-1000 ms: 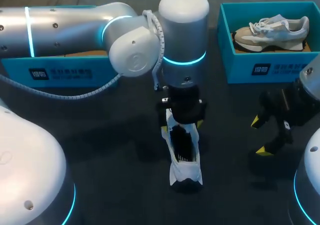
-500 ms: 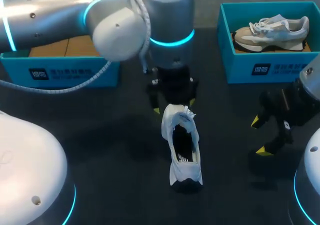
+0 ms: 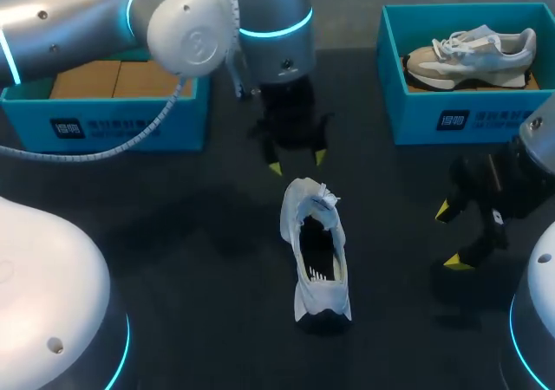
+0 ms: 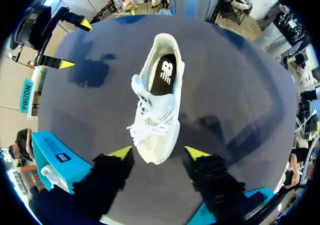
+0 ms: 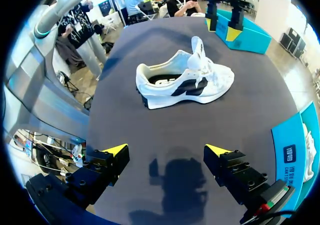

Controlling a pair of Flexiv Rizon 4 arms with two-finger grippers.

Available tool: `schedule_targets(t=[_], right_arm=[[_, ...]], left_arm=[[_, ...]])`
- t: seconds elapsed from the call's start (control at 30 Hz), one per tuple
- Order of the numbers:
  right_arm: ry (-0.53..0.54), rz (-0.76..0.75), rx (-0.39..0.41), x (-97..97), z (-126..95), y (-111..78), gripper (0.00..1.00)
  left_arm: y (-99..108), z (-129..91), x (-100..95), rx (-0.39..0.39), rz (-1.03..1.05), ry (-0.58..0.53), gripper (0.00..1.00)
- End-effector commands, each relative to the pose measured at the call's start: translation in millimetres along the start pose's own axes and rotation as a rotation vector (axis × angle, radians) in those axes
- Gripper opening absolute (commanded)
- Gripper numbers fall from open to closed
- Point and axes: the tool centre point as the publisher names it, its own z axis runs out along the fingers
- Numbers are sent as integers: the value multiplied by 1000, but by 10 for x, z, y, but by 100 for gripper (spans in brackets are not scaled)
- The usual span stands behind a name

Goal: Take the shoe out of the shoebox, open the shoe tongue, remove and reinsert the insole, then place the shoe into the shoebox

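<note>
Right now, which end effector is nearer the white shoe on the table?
Left. Left end effector hovers just past the shoe toe; right end effector sits well off beside it.

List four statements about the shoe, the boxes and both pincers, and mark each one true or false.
1. The white shoe stands on the table, outside both boxes. True.
2. The left pincer is shut on the shoe. False: it is open and clear of the shoe.
3. The right shoebox holds a second shoe. True.
4. The right pincer holds the insole. False: it is open and empty, and the insole lies inside the white shoe.
</note>
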Motion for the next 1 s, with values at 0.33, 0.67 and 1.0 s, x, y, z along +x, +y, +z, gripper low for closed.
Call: schedule_targets(t=[0.33,0.67,1.0], right_arm=[[-4,1,3,15,7,2,100],[-4,1,3,15,7,2,100],[-4,1,3,15,7,2,100]], left_arm=[[-160,210,-174,-2,47,30,35],[-340,367,-169,35,81,34,31],[-603,455,-29,64,94,24,27]])
